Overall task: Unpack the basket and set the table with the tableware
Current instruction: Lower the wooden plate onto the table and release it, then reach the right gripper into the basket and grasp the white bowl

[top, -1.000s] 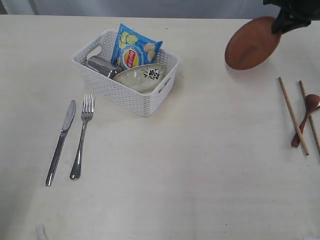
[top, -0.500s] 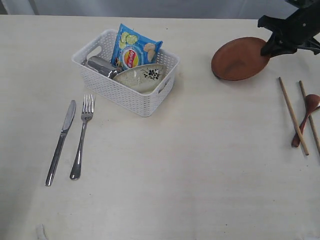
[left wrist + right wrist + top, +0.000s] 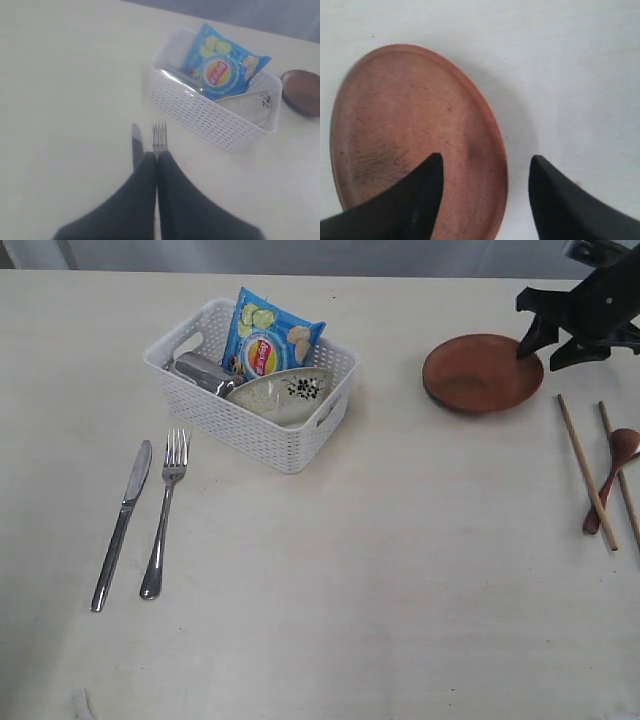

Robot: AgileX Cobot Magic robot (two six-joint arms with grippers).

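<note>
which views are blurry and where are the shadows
Exterior view: sharp, evenly lit, faint shadow by the basket. Left wrist view: soft overall, the left fingers smeared dark. Right wrist view: right fingers out of focus, plate fairly sharp, shadowing the table.

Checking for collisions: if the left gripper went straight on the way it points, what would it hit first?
Probably the fork, just past the shut left gripper; depth is unclear.

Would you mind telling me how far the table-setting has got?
Laid on the cream table: steel knife, steel fork, wooden chopsticks, dark red-brown spoon, brown round plate. The open right gripper straddles the plate's rim. Left to unpack from the white perforated basket: off-white ceramic bowl, steel cup.
</note>
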